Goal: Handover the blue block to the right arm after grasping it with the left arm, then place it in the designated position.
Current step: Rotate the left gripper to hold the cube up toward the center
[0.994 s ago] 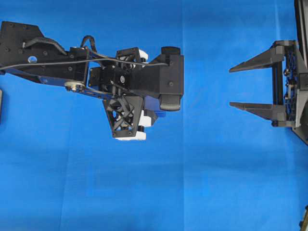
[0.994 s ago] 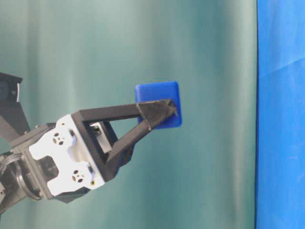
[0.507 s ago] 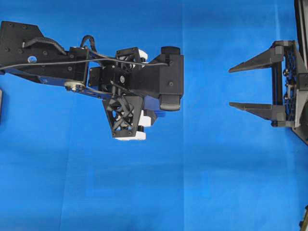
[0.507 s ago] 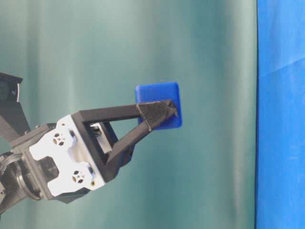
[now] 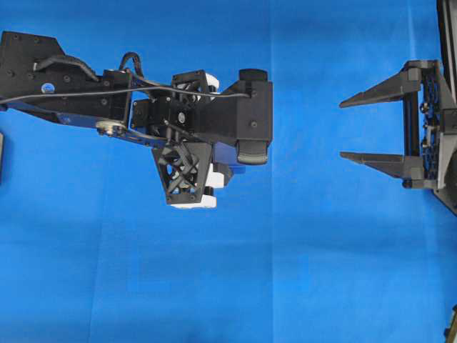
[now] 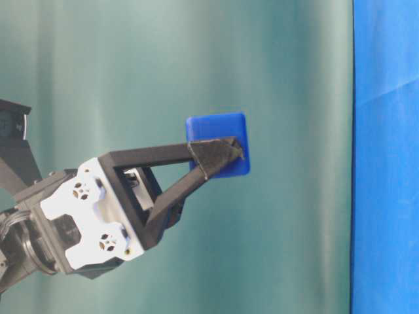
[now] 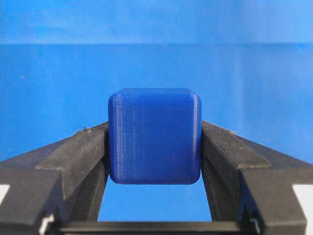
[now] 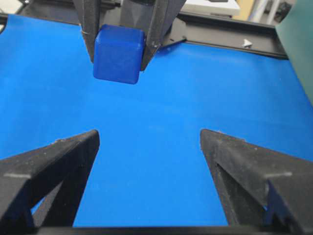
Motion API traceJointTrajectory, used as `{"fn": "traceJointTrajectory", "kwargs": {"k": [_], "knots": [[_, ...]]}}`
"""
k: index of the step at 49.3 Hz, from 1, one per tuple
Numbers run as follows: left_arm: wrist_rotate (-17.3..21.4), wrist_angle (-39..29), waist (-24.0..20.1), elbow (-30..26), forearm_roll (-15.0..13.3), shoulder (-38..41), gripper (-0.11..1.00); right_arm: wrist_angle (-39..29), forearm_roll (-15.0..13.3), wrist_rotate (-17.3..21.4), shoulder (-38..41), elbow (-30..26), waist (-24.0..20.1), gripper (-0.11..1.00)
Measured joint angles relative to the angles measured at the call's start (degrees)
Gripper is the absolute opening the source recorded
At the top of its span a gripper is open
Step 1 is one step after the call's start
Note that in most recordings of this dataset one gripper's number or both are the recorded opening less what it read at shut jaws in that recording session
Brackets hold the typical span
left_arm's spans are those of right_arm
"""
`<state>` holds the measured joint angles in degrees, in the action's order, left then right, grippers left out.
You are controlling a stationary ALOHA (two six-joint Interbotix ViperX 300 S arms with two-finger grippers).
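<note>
My left gripper (image 7: 154, 147) clamped block (image 7: 154, 135) between fingertips, lifted above cloth (image 5: 300, 271). My right gripper (image 8: 149, 169) gaped wide, empty, well apart. Block lay straight ahead of right tips, slightly left of centre.

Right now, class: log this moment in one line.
left gripper: shut on blue block | right gripper: open, empty | handover: not yet done
</note>
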<state>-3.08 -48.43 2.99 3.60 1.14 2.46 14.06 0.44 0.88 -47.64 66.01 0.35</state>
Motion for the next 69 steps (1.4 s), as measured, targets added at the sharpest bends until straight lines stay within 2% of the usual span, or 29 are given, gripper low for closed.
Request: {"fn": "traceJointTrajectory", "kwargs": {"k": [24,31,42,51,61,69], "knots": [[0.0,0.18,0.0,0.09,0.0,0.0,0.48,0.0,-0.09,0.0,0.0,0.0,0.0,0.97],[0.09,3.69,0.09,2.02,0.18,-1.23,0.48,0.0,0.0,0.0,0.0,0.0,0.0,0.97],[-0.09,16.08,0.09,10.28,0.18,-6.59,0.48,0.0,0.0,0.0,0.0,0.0,0.0,0.97],[-0.26,29.79,0.09,18.98,0.18,-12.22,0.48,0.7,0.0,0.0,0.0,0.0,0.0,0.97],[0.18,48.08,0.09,28.13,0.26,-17.67,0.48,1.05,-0.09,0.0,0.0,0.0,0.0,0.97],[0.26,56.69,0.09,32.26,0.18,-18.9,0.48,1.05,0.0,-0.09,0.0,-0.09,0.0,0.97]]}}
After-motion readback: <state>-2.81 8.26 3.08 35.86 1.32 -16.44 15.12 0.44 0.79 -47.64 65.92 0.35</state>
